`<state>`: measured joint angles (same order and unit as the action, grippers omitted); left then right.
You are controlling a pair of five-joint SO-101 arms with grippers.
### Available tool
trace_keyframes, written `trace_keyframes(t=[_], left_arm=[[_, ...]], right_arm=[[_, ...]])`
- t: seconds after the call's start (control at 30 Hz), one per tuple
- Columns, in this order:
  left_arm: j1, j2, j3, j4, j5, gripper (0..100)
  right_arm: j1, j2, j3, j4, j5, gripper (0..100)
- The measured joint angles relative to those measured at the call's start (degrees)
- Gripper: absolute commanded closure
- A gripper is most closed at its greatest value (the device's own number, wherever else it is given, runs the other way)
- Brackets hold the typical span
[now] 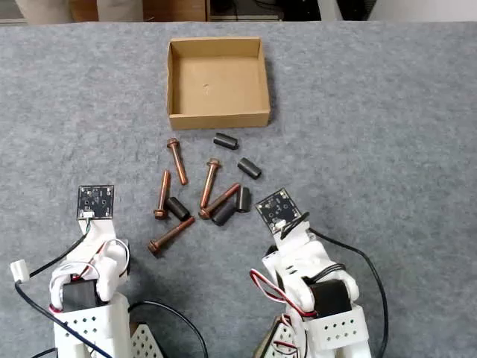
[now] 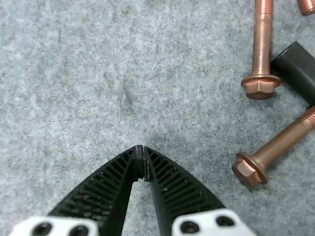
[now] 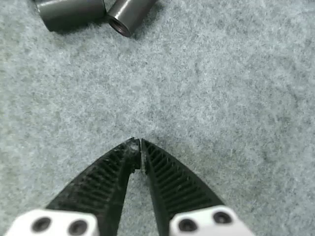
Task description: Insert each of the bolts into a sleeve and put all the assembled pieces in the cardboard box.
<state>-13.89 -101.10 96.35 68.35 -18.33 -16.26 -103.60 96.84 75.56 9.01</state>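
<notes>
Bolts (image 1: 173,233) lie unjoined, so insertion hasn't begun. Nearest, the left gripper (image 2: 140,160) and right gripper (image 3: 138,147) hold their fingers closed on nothing. Sleeves (image 1: 223,212) lie among the bolts on the surface (image 1: 387,149), with the cardboard box (image 1: 218,119) farthest. The next move calls for opening over a bolt.

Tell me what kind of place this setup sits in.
Probably a robotics lab bench or hobby workspace, indoors: a grey felt-covered table carries the left arm and right arm, with copper bolts, black sleeves and a cardboard box laid out like a practice task.
</notes>
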Motion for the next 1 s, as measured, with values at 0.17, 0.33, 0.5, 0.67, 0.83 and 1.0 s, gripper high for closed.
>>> trace_keyframes(t=[0.17,0.33,0.5,0.67,0.83,1.0], left_arm=[[0.0,0.0,0.0,0.1,0.0,98],[0.0,0.0,0.0,3.8,0.0,98],[-0.1,0.0,0.0,4.1,0.0,98],[-4.2,0.0,0.0,1.1,0.0,98],[-6.6,0.0,-1.5,0.3,0.0,98],[-6.6,0.0,-8.2,0.3,0.0,98]], right_arm=[[0.0,0.0,0.0,0.0,0.0,99.7],[0.0,0.0,0.0,0.0,0.0,99.7],[0.0,0.0,0.0,0.0,0.0,99.7],[0.0,0.0,0.0,0.0,0.0,99.7],[0.0,0.0,0.0,0.0,0.0,99.7],[-1.3,0.0,0.0,0.0,0.0,99.7]])
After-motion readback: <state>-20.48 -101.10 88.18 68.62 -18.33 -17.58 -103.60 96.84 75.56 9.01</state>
